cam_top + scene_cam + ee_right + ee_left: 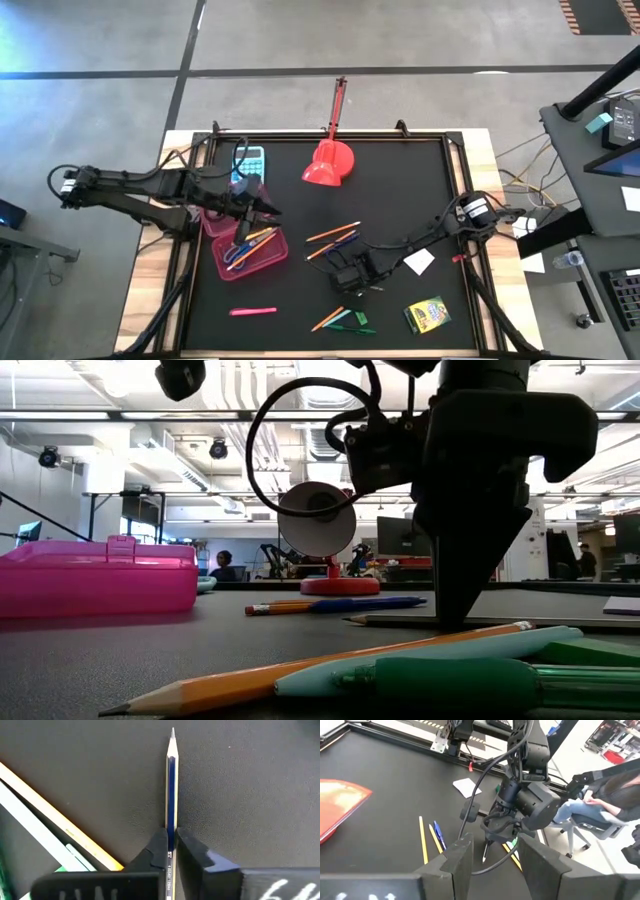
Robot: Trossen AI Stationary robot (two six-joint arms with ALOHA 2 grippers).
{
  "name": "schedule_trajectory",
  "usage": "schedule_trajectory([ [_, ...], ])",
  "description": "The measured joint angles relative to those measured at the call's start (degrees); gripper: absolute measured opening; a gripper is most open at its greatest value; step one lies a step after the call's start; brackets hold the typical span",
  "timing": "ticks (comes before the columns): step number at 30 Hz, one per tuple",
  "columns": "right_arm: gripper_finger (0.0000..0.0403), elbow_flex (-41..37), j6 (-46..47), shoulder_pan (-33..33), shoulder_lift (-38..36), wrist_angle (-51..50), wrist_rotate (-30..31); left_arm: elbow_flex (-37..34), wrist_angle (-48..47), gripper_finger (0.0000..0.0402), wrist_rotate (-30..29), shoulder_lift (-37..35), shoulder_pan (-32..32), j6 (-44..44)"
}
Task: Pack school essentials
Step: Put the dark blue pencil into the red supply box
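My right gripper (350, 276) stands over the middle of the black mat, pointing down, shut on a dark blue pencil (171, 780) that lies flat on the mat (400, 190); the low view shows the pencil (395, 621) under the fingers. My left gripper (495, 870) hangs open and empty above the far rim of the open pink case (252, 252), which holds several pencils. Loose on the mat lie orange and blue pencils (335, 240), a white square (420, 262), a crayon box (427, 315), a pink highlighter (252, 311) and more pens (342, 320). My right gripper pinches the dark blue pencil's shaft (171, 822) between its two fingers, some way back from the sharpened tip (172, 734). The fingers come from above, pointing down, one on each long side. The pencil lies level on the mat.
A red desk lamp with a long arm stands at the mat's far edge, a light-blue calculator (248, 160) to its left. A person sits on a chair (590, 810) beyond the table's right side. The mat's raised frame (462, 200) borders it.
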Motion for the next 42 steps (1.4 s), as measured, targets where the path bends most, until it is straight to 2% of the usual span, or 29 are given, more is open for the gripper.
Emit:
schedule_trajectory([
  [5, 0.0011, 0.0, -0.2, 0.1, -2.4, -0.1, 0.2, 0.0, 0.0, 0.0137, -0.3, 0.1, 0.0, -0.2],
  [12, 0.001, -0.6, 1.4, 0.1, -10.2, -1.2, 2.0, 0.0, 0.0, 0.0137, -0.3, 0.2, 0.0, -0.3],
  [21, 0.0009, -0.5, 4.5, -0.5, -19.9, -0.5, 10.4, -0.1, 0.8, 0.0137, -0.2, 1.0, 0.0, -0.1],
  [27, 0.0009, -0.1, 3.9, -2.0, -25.7, 1.5, 20.2, -0.7, 3.2, 0.0137, -0.1, 4.4, 0.0, 3.0],
  [34, 0.0009, -0.1, -4.0, -5.3, -31.5, 10.4, 32.8, -0.7, 13.5, 0.0137, 0.1, 8.6, 0.0, 6.3],
  [39, 0.0009, -0.1, -12.5, -7.3, -34.2, 17.5, 37.3, -0.7, 20.3, 0.0137, -1.1, 10.3, 0.0, 7.6],
  [42, 0.0009, -0.1, -17.1, -8.5, -35.4, 22.1, 38.1, -0.7, 23.7, 0.0137, -5.1, 11.1, 0.0, 7.7],
])
